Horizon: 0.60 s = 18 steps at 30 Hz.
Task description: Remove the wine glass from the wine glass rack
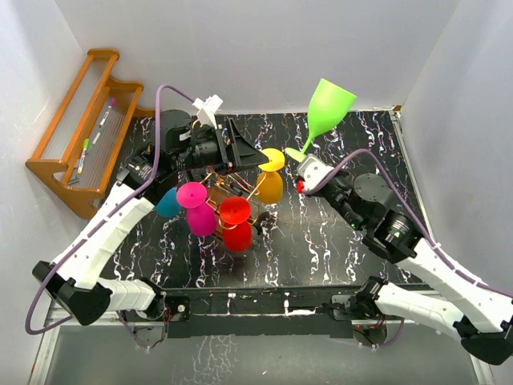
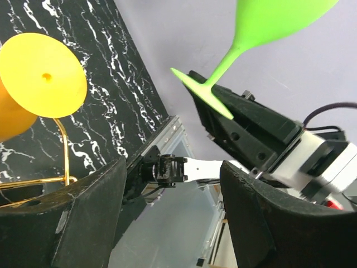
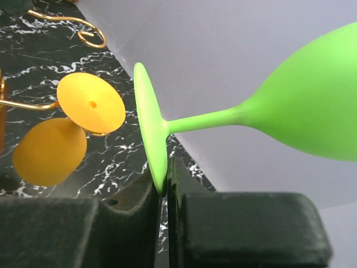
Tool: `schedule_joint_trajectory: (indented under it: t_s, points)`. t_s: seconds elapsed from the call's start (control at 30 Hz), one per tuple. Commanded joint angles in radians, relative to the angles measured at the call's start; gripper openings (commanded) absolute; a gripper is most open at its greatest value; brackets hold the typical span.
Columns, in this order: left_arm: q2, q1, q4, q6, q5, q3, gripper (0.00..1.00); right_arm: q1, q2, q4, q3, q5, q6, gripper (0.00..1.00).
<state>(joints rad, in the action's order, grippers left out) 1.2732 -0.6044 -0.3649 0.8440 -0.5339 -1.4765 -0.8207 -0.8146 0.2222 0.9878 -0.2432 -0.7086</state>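
Observation:
The green wine glass [image 1: 329,108] is off the rack and in the air near the back wall, bowl up and tilted. My right gripper [image 1: 298,157] is shut on the rim of its foot; the pinch shows in the right wrist view [image 3: 165,184], with the glass [image 3: 301,111] lying sideways. The golden wire rack [image 1: 232,188] stands mid-table and carries a yellow glass [image 1: 271,172], a red one [image 1: 236,224], a magenta one [image 1: 196,207] and a teal one [image 1: 167,202]. My left gripper [image 1: 255,157] is open and empty beside the yellow glass [image 2: 42,75].
An orange-brown wooden shelf [image 1: 80,144] with pens leans at the back left. White walls close in the black marbled table [image 1: 321,241] on three sides. The right arm [image 2: 279,139] shows close in the left wrist view.

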Motion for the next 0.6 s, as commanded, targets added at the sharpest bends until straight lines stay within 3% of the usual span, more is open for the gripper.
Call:
schedule_joint_trajectory:
  t_s: [0.0,0.57]
  points:
    - [-0.052,-0.002,0.101,0.114,-0.011,0.017,0.66,-0.038,-0.023,-0.224,0.011,-0.063,-0.194,0.08]
    - [0.024,-0.002,0.27,0.264,-0.054,0.028,0.66,-0.185,-0.122,-0.353,0.033,-0.144,-0.269,0.08]
